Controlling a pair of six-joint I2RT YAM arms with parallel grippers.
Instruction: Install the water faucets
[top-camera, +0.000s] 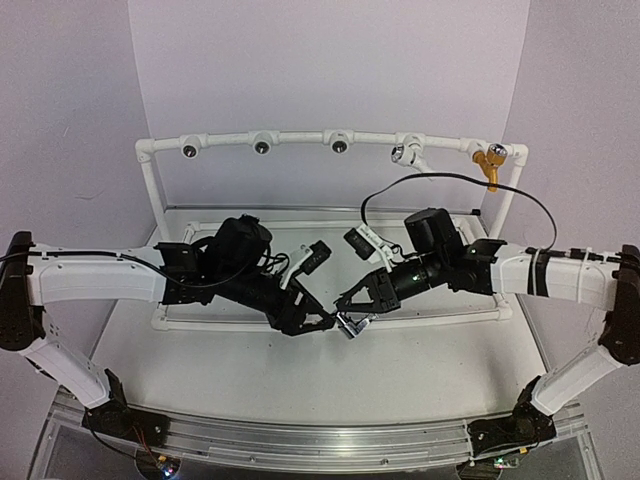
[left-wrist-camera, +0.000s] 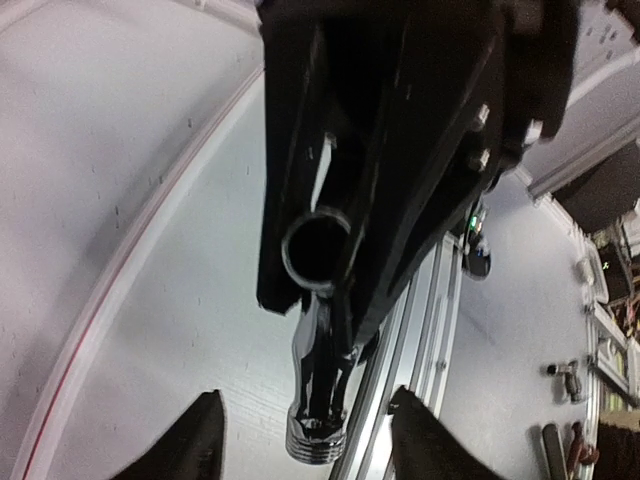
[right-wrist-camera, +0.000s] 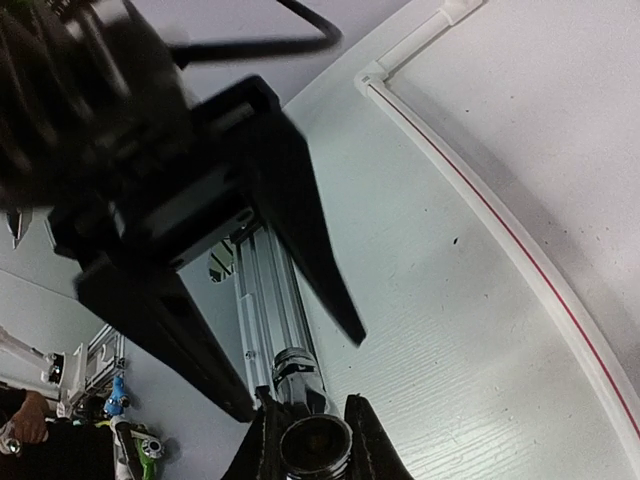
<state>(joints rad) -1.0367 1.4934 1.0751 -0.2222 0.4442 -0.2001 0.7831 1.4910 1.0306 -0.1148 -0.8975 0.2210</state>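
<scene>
While both arms are meeting over the middle of the tabletop (top-camera: 240, 365), the handoff geometry is the thing deciding the next move. The left gripper (top-camera: 322, 322) is sitting with jaws apart, gaps showing on both sides, clamping nothing. The silver faucet (left-wrist-camera: 318, 415) is hanging above the tabletop between the two grippers, its threaded end lying inside the spread left jaws, not touching them as far as I can tell. Its long axis is running roughly in line with both grippers: threaded end pointing at the left wrist, open round end facing the right wrist. The right gripper (right-wrist-camera: 312, 410) is clamping the faucet body tight from both sides, so the right arm is carrying it.

On the pipe frame (top-camera: 150, 195) behind, three tee fittings (top-camera: 262, 146) are showing open holes, with the white faucet (top-camera: 408, 153) and orange-yellow faucet (top-camera: 490, 162) sitting farther right.

My read: left should be backing straight off along that axis, then left is closing on the faucet again and right is opening to let it go.
</scene>
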